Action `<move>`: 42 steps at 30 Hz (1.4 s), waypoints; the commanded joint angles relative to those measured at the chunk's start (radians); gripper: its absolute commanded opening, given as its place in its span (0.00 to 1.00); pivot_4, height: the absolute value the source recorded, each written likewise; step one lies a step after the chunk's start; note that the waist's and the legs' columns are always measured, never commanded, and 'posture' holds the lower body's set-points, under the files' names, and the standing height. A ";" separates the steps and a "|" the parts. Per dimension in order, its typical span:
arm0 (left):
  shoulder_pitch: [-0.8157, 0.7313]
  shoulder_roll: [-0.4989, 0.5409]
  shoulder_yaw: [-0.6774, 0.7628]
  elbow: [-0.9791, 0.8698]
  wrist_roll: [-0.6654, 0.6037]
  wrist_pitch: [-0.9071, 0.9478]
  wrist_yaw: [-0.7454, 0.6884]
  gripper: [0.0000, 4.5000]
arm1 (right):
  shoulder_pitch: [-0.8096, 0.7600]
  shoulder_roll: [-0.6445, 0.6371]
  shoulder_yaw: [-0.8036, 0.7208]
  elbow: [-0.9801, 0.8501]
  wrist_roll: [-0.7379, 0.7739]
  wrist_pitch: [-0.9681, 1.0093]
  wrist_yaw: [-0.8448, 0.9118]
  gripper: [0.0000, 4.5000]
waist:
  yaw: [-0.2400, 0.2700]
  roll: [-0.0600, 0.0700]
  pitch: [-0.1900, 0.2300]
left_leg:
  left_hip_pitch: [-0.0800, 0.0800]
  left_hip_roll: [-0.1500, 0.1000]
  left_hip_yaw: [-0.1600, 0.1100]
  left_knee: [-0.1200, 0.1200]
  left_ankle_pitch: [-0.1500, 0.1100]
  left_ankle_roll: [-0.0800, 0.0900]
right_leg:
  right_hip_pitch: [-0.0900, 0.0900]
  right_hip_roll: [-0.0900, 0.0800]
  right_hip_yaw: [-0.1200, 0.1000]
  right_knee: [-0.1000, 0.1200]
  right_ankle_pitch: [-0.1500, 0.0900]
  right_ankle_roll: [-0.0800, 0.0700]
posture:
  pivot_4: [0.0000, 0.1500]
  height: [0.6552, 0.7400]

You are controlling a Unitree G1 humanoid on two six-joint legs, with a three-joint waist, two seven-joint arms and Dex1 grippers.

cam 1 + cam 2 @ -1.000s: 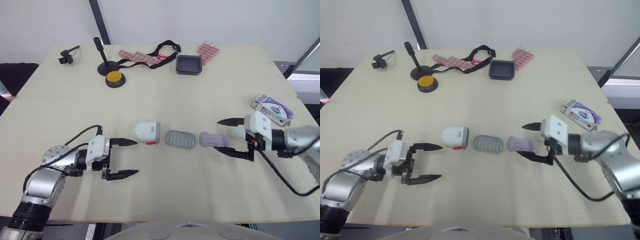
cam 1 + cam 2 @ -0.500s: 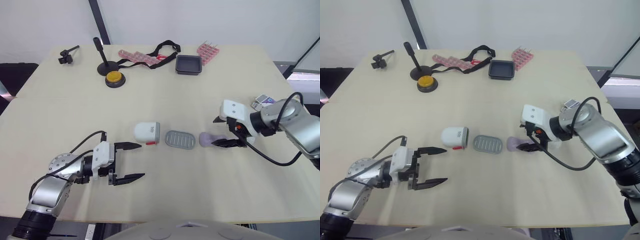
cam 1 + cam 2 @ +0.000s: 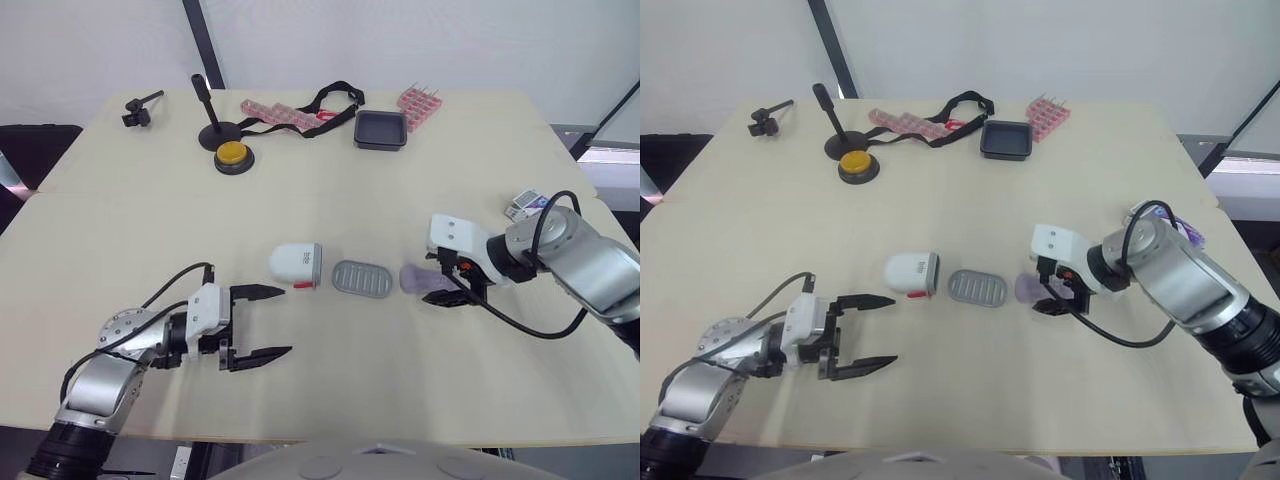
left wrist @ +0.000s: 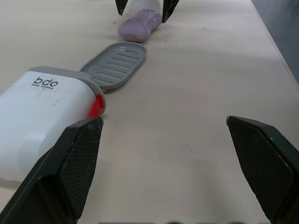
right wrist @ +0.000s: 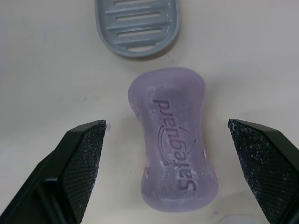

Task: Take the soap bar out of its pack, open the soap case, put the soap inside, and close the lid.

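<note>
One step looked done at this moment — the lilac soap bar (image 5: 173, 140) lay bare on the pale wooden table (image 3: 330, 190), well apart from the blue-and-white cardboard pack (image 3: 528, 204) near the table's right edge. Your right gripper (image 3: 436, 279) was at the bar with its two black fingers spread wide, one on each side of it. In the right wrist view a strip of table showed between each finger and the soap, so it had hold of nothing.

Just beside the bar, on its left, lay the grey ribbed oval tray (image 3: 361, 279), flat and empty. Just beyond that was the white rounded plastic soap case (image 3: 296, 263) with a red catch. I judged the tray to be part of the case, which would mean the opening was at least begun, though I could not tell whether the white shell was the lid alone or a closed box.

Your left gripper (image 3: 286, 321) was spread wide and empty, near the white case but not touching it. Left to do, as I read it — grip the bar, set it in the case, and bring the lid down over it
</note>
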 commanded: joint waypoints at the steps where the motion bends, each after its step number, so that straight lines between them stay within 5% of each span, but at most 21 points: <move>1: -0.004 -0.001 -0.003 -0.033 -0.027 -0.008 -0.003 1.00 | 0.000 -0.016 -0.004 -0.014 -0.024 -0.010 -0.001 1.00 | 0.000 0.000 0.000 | 0.000 0.000 0.000 0.000 0.000 0.000 | 0.000 0.000 0.000 0.000 0.000 0.000 | 1.00 0.87; 20: 0.010 0.003 0.003 -0.053 -0.031 -0.016 0.015 1.00 | 0.023 0.015 0.032 0.021 -0.067 -0.034 0.000 1.00 | 0.000 0.000 0.000 | 0.000 0.000 0.000 0.000 0.000 0.000 | 0.000 0.000 0.000 0.001 0.000 0.000 | 1.00 0.87; 29: 0.012 0.005 -0.005 -0.062 -0.029 -0.005 0.028 1.00 | 0.033 0.019 0.056 0.043 -0.101 -0.058 -0.002 0.38 | 0.000 -0.001 -0.001 | 0.000 0.000 0.000 0.000 0.000 0.000 | 0.000 0.000 0.000 0.002 0.000 0.000 | 1.00 0.87; 37: 0.009 0.008 -0.004 -0.056 -0.028 -0.002 0.029 1.00 | 0.023 0.032 0.033 0.043 -0.095 -0.077 0.012 0.38 | -0.002 -0.001 -0.001 | 0.000 0.000 0.000 0.001 0.000 -0.001 | 0.000 0.001 0.001 0.003 0.000 0.000 | 1.00 0.87; 42: 0.002 0.009 0.023 -0.034 -0.034 0.010 0.049 1.00 | -0.129 0.094 -0.006 0.010 -0.043 -0.022 0.047 0.38 | -0.011 0.000 -0.001 | 0.000 0.001 0.001 0.001 0.000 -0.001 | -0.001 0.001 0.001 0.005 0.000 0.000 | 1.00 0.87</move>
